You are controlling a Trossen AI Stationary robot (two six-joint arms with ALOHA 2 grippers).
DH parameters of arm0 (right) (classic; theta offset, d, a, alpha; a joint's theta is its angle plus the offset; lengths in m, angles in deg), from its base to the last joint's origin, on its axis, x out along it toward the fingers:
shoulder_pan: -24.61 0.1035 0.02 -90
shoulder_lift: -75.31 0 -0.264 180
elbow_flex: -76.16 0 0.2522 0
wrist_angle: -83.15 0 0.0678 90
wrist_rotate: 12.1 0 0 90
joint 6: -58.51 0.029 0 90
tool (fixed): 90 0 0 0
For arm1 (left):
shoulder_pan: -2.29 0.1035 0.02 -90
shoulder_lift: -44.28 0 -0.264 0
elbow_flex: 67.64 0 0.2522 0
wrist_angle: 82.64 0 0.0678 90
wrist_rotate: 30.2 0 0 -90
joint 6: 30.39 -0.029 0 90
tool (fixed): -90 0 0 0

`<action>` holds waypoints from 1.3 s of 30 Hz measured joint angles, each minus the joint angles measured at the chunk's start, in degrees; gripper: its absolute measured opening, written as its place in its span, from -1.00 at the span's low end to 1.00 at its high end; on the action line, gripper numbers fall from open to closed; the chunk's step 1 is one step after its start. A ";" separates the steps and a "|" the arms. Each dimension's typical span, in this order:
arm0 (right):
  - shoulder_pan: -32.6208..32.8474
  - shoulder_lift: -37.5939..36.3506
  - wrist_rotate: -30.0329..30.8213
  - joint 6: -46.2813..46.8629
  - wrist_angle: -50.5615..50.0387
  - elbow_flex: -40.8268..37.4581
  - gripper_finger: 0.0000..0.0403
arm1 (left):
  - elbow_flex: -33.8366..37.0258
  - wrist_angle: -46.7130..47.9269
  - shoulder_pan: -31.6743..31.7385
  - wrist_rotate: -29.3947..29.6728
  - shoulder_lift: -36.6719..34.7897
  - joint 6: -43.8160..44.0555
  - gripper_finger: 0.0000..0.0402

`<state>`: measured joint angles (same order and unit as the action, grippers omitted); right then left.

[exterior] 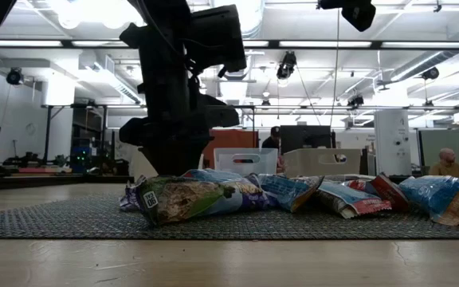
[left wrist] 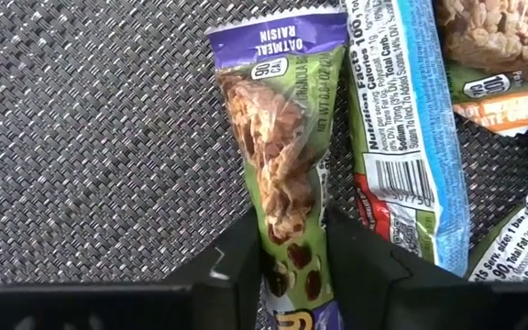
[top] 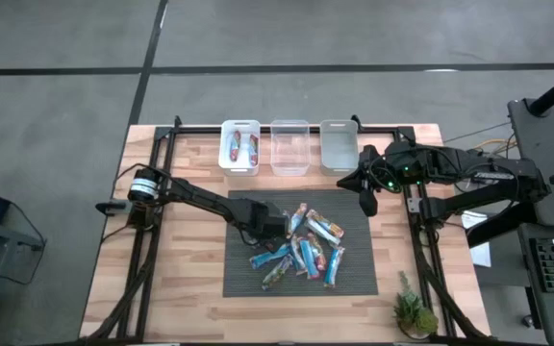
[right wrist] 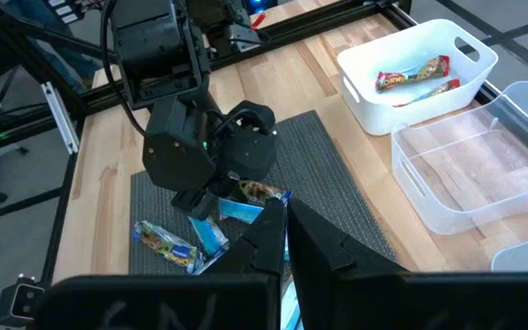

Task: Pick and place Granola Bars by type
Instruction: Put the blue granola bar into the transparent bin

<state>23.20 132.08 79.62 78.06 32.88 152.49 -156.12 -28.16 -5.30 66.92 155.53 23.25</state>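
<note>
Left gripper [left wrist: 291, 261] is down at the left edge of the pile of granola bars [top: 306, 248], its two fingers [left wrist: 236, 266] set close on either side of a purple-and-green oatmeal raisin bar [left wrist: 282, 156]; whether they already press the wrapper cannot be told. That bar lies flat on the dark woven mat [top: 243, 274], its far end pointing away from the fingers. Just beside it lies a blue bar [left wrist: 401, 137] with its nutrition label up, the long edges of the two touching or nearly so. On the bar's other side the mat is bare, open room for the arm to draw back.

Outward, the remaining bars lie in a loose heap toward the mat's middle and right, some overlapping. Bare mat runs along its left side and front strip, and bare wood surrounds it.

Along the table's far edge stand three bins side by side: a white bin [top: 239, 146] holding two red-wrapped bars [right wrist: 415, 75], a clear bin [top: 290, 146], and another clear bin [top: 339, 144].

Right gripper [top: 367, 200], fingers shut together, hangs above the table by the mat's far right corner, well apart from the pile. A small plant [top: 414, 309] sits at the table's near right corner.
</note>
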 joint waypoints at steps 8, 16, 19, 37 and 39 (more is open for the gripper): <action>0.00 0.00 -0.01 -0.02 0.00 0.00 -0.96 | 0.02 0.07 0.00 -1.71 -0.54 -0.09 -0.75; 0.00 0.02 -0.02 -0.03 -0.05 0.00 -0.96 | -1.91 3.14 0.24 -1.51 -6.03 -1.06 -0.77; 0.00 0.02 -0.04 -0.03 -0.02 0.00 -0.96 | -3.42 4.02 0.40 -0.39 -8.50 -1.29 -0.77; 0.01 0.02 -0.11 -0.20 0.00 0.00 -0.96 | -10.23 3.53 2.27 8.58 -19.83 -5.95 -0.77; 0.01 0.02 -0.10 -0.15 0.00 0.00 -0.96 | -10.66 3.52 2.74 8.87 -20.26 -7.27 -0.77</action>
<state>23.21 132.10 79.52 77.91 32.88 152.49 -166.78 -24.64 -2.57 75.79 135.27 15.98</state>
